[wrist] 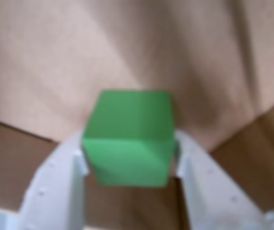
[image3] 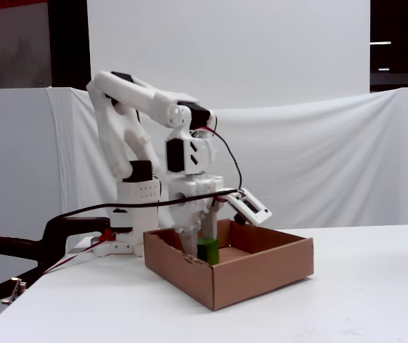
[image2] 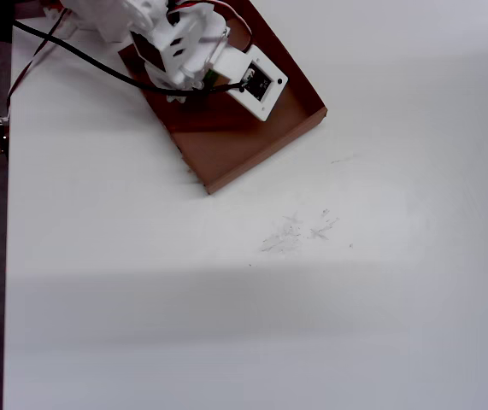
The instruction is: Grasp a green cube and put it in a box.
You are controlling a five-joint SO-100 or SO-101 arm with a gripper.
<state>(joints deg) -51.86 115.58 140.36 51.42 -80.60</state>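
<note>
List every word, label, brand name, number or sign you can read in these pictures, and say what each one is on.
None: no readable text in any view.
The green cube, held in the claw, has plain faces.
The box shows bare brown cardboard, no print.
The white arm carries no legible marking at this size.
The table bears only faint scuffs, not writing.

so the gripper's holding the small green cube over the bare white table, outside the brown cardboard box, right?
Not quite. The gripper does hold the small green cube, but inside the brown cardboard box, not over the table. The fixed view shows the cube below the box's walls; the wrist view shows cardboard beneath it.
</note>
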